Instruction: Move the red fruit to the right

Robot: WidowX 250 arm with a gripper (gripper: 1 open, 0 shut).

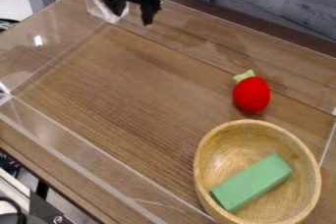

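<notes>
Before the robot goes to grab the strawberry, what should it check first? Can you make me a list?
1. Gripper open: ok, jaws apart.
2. Gripper empty: ok, nothing between the jaws.
3. Red fruit in plain sight: ok, on the wooden table.
4. Fruit free to lift: ok, it sits apart from the wooden bowl.
5. Gripper near the fruit: not ok, it is at the far corner.
6. Green block out of the way: ok, inside the bowl.
</notes>
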